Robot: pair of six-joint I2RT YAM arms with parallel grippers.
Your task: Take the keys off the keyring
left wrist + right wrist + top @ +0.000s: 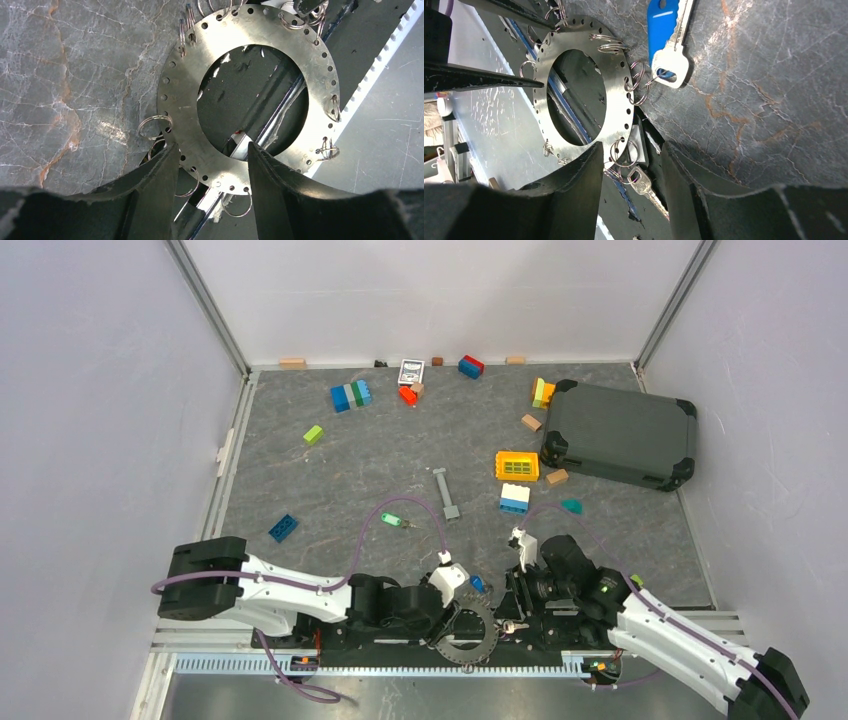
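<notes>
Keys point(671, 67) hang on keyrings point(636, 82) through a holed disc point(175, 90). Our left gripper point(211, 150) is not clamping it. Our right gripper point(631, 150) gapes around a silver key point(640, 181).

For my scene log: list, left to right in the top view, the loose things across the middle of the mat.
In order: dark blue brick, lime brick, green-headed key, grey metal bar, yellow grid block, dark grey case.

Robot lab cell: white panel walls point(90, 390), alu frame posts point(207, 305), grey mat point(370, 455).
</notes>
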